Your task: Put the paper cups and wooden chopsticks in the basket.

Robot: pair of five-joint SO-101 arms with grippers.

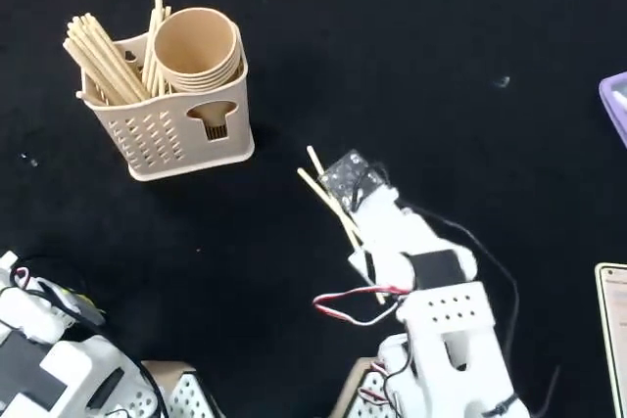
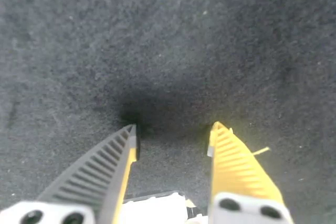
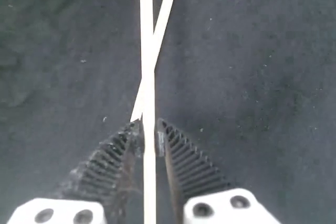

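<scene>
While a pair of wooden chopsticks (image 1: pixel 315 192) is crossed over the black cloth (image 1: pixel 460 75) just below the centre of the high view, one white arm is seen stretched over it from the lower edge of the frame, right of centre. In the right wrist view the two sticks are shown crossed, and the right gripper (image 3: pixel 149 134) is set astride them: its dark ribbed jaws are drawn in tight on either side of the straighter stick, which is pinched between them, while the end of the slanted stick is met by one jaw tip. The basket (image 1: pixel 186 139), pale and perforated, is placed in the upper left of the high view, well apart from the crossed pair. A stack of paper cups (image 1: pixel 196 46) is held upright in its right side, and a bundle of chopsticks (image 1: pixel 103 61) is leaned in its left side, their ends fanned out above the rim. In the left wrist view the left gripper (image 2: pixel 173 132) is shown above bare cloth, its jaws spread wide with nothing caught between them. A purple object (image 1: pixel 615 105) is cut off by the right edge of the high view.
</scene>
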